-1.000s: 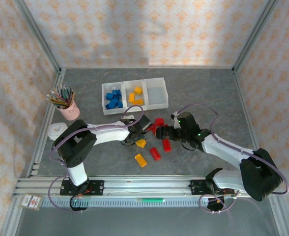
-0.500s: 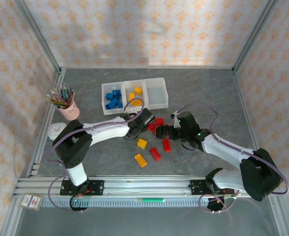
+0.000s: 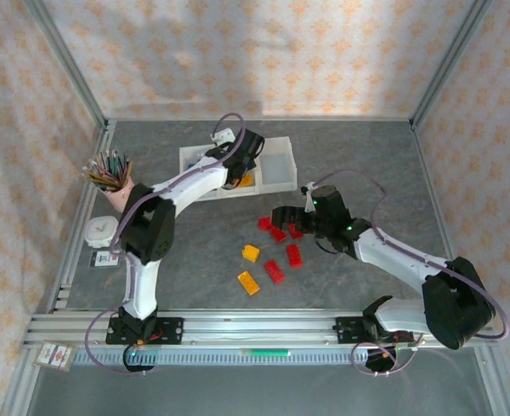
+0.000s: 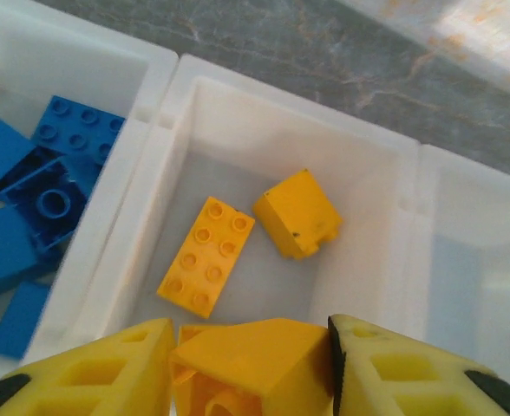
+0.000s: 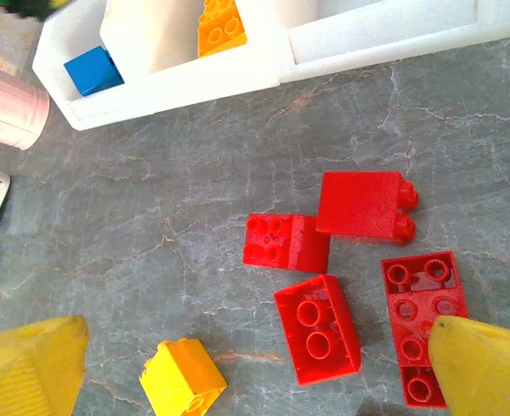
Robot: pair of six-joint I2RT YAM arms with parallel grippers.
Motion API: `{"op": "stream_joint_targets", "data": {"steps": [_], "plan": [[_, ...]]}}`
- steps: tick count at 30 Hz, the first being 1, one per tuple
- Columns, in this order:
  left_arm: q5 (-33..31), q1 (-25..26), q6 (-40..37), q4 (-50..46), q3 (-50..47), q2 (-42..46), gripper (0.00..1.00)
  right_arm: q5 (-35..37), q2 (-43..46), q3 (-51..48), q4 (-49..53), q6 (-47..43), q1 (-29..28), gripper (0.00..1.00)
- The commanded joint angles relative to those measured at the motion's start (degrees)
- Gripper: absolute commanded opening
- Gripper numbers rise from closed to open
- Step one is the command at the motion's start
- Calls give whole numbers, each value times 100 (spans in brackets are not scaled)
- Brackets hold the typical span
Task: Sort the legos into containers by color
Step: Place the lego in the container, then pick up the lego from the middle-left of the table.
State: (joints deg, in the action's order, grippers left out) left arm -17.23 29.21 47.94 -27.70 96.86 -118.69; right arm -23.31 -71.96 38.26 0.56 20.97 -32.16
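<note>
My left gripper [image 4: 251, 368] is letting go of a yellow-orange lego [image 4: 264, 351] and hangs over the middle bin of the containers [image 4: 173, 82]. Three more yellow legos [image 4: 207, 256] lie in that bin. Blue legos [image 4: 29, 208] fill the bin to its left. From above, the left gripper [image 3: 240, 165] reaches over the containers [image 3: 277, 143]. My right gripper [image 5: 255, 373] is open, low above a cluster of red legos [image 5: 317, 329] on the table. A yellow lego [image 5: 181, 377] lies left of them. In the top view the right gripper [image 3: 280, 217] hovers by the red legos [image 3: 294, 255].
A pink cup of pencils [image 3: 120, 186] stands at the left, with a white gadget [image 3: 103, 230] and a card [image 3: 104, 258] in front of it. Two yellow legos [image 3: 249, 282] lie near the table's middle. The rightmost bin [image 4: 472, 277] has nothing in it.
The left arm swung from the middle of the table up to the bins, carrying the yellow lego. The right gripper drifted a little toward the back of the table, still open.
</note>
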Motion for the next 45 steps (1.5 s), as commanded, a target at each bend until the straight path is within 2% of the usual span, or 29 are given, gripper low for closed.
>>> {"op": "stream_joint_targets", "data": {"steps": [1, 4, 6, 10, 15, 21, 26, 31, 35, 38, 41, 45], "plan": [[-218, -71, -354, -571, 626, -390, 55, 164, -30, 215, -59, -28, 52, 100], [-126, -66, -436, -688, 627, -249, 62, 189, 39, 226, 6, -68, 52, 100], [104, -29, -470, -496, 270, 150, 64, 195, 107, 210, 62, -104, 50, 100], [100, 274, -419, -433, -602, 1097, 66, 109, 173, 200, 260, -152, 52, 100], [367, 964, -245, -393, -2039, 2219, 69, 18, 274, 94, 685, -153, 52, 100], [792, 1953, -93, -429, -3196, 3003, 73, -66, 633, -238, 1042, -3, 52, 100], [1080, 2549, -131, -220, -3651, 2868, 77, 1, 812, -455, 1239, 150, 61, 100], [811, 2589, -178, -332, -3646, 2420, 81, 8, 986, -734, 1134, 366, 161, 100], [967, 2586, -398, 34, -3650, 2158, 84, -60, 988, -841, 1026, 434, 201, 100], [835, 2502, -348, -122, -3566, 1863, 84, -35, 977, -872, 1018, 401, 209, 100], [842, 2423, -277, -34, -3633, 1728, 79, -44, 991, -873, 999, 391, 210, 100], [823, 2337, -216, 36, -3766, 1699, 63, -48, 1007, -844, 992, 356, 210, 100]]}}
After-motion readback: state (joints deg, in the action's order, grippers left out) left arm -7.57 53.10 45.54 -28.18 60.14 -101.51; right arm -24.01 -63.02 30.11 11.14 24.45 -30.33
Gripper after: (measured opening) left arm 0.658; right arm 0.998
